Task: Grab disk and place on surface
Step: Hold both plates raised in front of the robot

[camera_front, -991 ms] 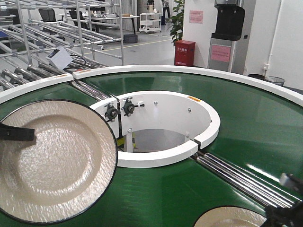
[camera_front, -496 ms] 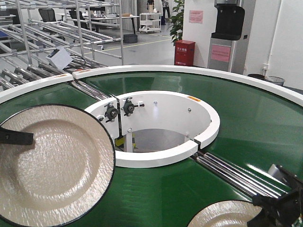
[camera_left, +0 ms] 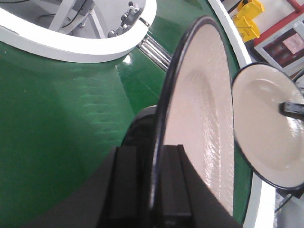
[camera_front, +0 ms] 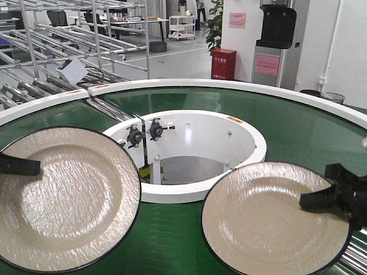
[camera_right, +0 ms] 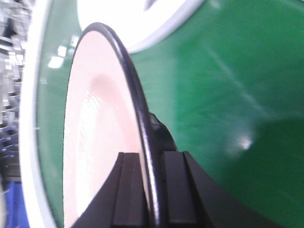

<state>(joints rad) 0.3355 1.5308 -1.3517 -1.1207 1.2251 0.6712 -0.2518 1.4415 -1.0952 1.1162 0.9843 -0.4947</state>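
My left gripper [camera_left: 154, 190] clamps the left disk [camera_front: 69, 200] and my right gripper [camera_right: 149, 190] the right disk [camera_front: 269, 223], rim-held above the green belt [camera_front: 172, 246]; I judge both stiff, glossy, breakable and slip-prone at that thin edge.

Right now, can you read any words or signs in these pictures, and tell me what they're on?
No text here is clear enough to quote.
Red box: white characters, too small to read.
Pink notice: blurred.
Pink label on the grey machine: blurred.
Orange sticker on the white inner ring: too small.
Yellow floor sign: no readable words.
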